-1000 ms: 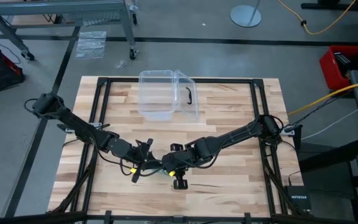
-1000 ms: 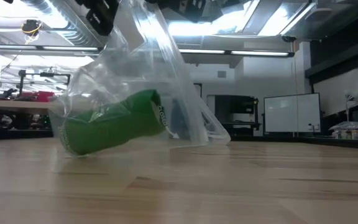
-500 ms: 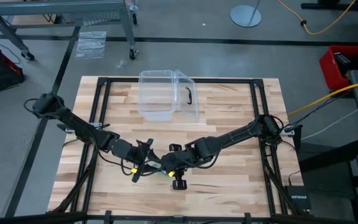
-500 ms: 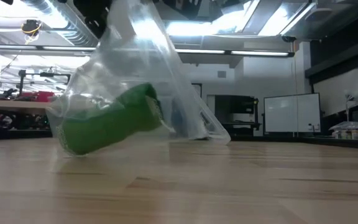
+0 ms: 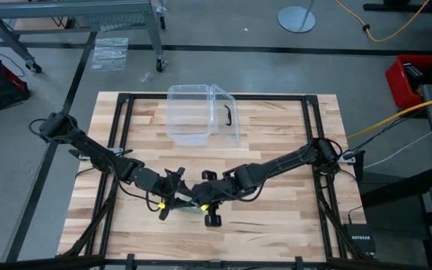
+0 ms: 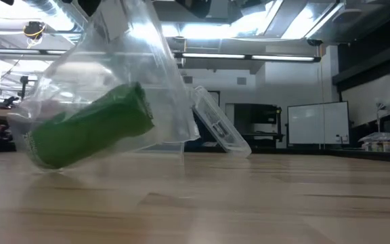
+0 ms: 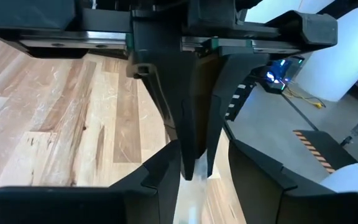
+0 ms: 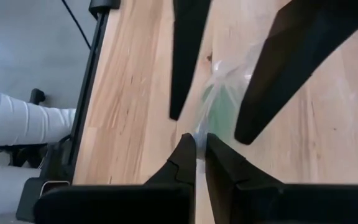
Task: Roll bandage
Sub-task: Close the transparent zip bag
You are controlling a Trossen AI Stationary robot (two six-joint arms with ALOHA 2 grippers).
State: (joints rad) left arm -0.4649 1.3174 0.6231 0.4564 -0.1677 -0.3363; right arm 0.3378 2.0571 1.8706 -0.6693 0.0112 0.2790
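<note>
Swung left and tilted steeper, your green cloth bandage roll (image 6: 87,134) hangs inside the crinkly clear plastic wrapper (image 6: 124,64); right gripper (image 8: 197,149) pinches the wrapper, left gripper (image 5: 172,201) looks released, so unwrapping is unfinished.

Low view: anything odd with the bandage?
Yes. The bandage, a rolled green cylinder, is still sealed inside its clear plastic wrapper, hanging tilted from the right gripper, low end near the table. The left gripper stands open.
</note>
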